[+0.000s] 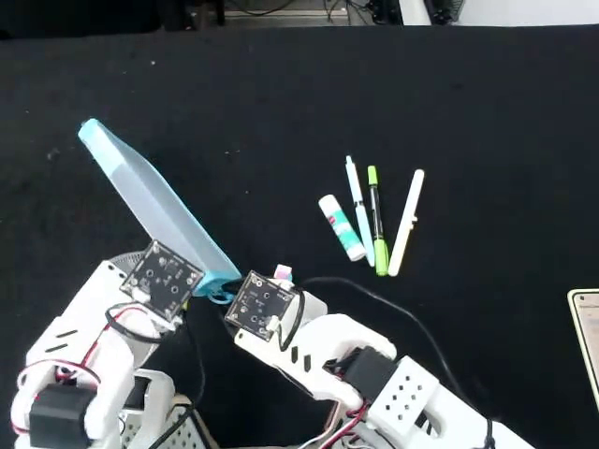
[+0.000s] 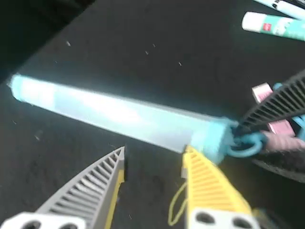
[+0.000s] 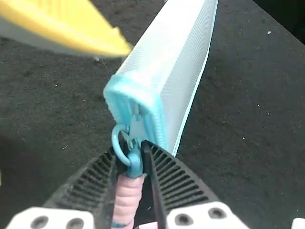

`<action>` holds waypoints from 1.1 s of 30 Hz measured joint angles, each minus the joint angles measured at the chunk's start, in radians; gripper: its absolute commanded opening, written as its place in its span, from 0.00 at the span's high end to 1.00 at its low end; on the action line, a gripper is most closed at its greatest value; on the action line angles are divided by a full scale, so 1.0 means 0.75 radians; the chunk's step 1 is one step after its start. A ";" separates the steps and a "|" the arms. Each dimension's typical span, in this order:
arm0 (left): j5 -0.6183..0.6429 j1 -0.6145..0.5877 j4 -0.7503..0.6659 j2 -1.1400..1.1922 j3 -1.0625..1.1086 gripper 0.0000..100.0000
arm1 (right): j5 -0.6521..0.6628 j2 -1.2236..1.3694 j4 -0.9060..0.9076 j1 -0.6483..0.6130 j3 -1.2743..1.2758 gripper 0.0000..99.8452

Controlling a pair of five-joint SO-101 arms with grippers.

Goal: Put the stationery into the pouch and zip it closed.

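Pale blue translucent zip pouch is lying slantwise on the black surface, running from far left toward near centre. The right gripper is clenching its fingers on the teal ring-shaped zipper pull at the pouch's near end, while the left gripper is holding its fingers released just beside that end. A white glue stick, white-and-teal pen, green highlighter and white pen are lying together to the right, well apart from the pouch.
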 measured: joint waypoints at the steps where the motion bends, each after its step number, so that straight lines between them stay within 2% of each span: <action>1: 0.002 0.000 0.033 0.055 -0.045 0.79 | 0.000 0.000 0.000 0.000 0.000 0.99; 8: 0.041 0.000 0.221 0.567 -0.421 0.80 | 0.000 0.000 0.000 0.004 0.000 0.99; 12: 0.045 0.000 0.237 0.634 -0.489 0.79 | 0.000 0.000 0.000 0.004 0.000 0.99; 17: 0.094 0.090 0.245 0.659 -0.491 0.79 | 0.000 0.000 0.000 0.004 0.000 0.99; 23: 0.203 0.280 0.245 0.659 -0.454 0.79 | 0.000 0.000 0.000 0.004 0.000 0.99; 28: 0.200 0.297 0.141 0.659 -0.331 0.80 | 0.000 0.000 0.000 0.004 0.000 0.99; 33: 0.127 0.303 0.074 0.661 -0.237 0.80 | 0.000 0.000 0.000 0.004 0.000 0.99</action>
